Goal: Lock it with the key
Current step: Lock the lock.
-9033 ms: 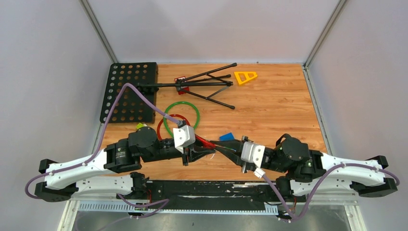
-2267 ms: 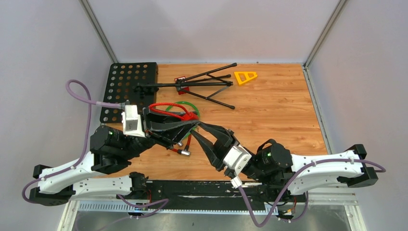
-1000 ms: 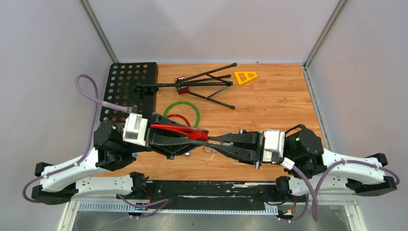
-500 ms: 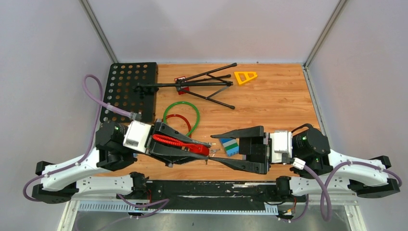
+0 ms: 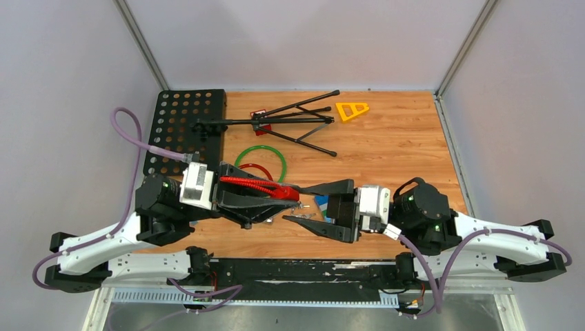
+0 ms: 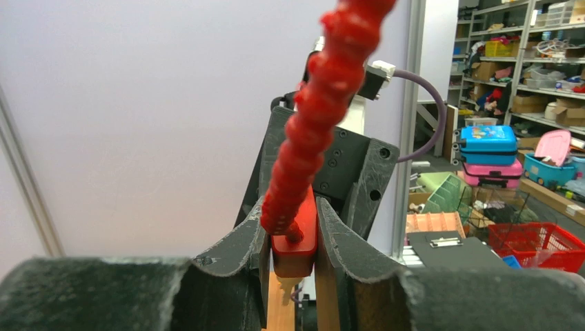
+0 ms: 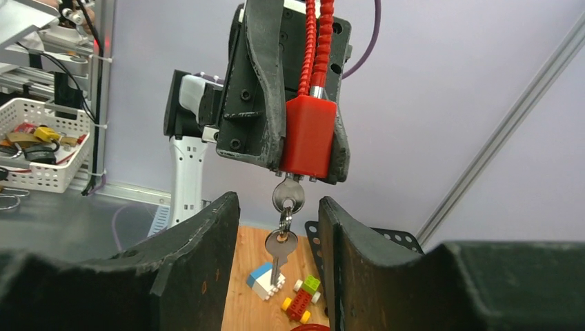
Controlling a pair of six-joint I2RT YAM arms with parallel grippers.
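The lock is a red block [image 7: 308,138] with a red ribbed cable [image 6: 317,117]. My left gripper [image 6: 295,241] is shut on the red block [image 6: 295,241] and holds it above the table [image 5: 386,152]. A silver key [image 7: 288,196] sits in the block's underside. From it a second key [image 7: 279,252] hangs on a ring. My right gripper [image 7: 278,207] is open, with a finger on either side of the hanging keys and touching neither. In the top view the right gripper [image 5: 296,204] points left at the red block [image 5: 286,194].
Green ring [image 5: 261,162] and red ring [image 5: 256,169] lie behind the left gripper. A black perforated board [image 5: 183,131], a folded black stand [image 5: 290,121] and a yellow triangle [image 5: 352,109] are at the back. A blue-white brick [image 7: 265,279] and small toy car [image 7: 300,300] lie below the keys.
My right gripper opened, pulled back to the right, then moved left again with its jaws open round the keys. The left gripper kept hold of the lock.
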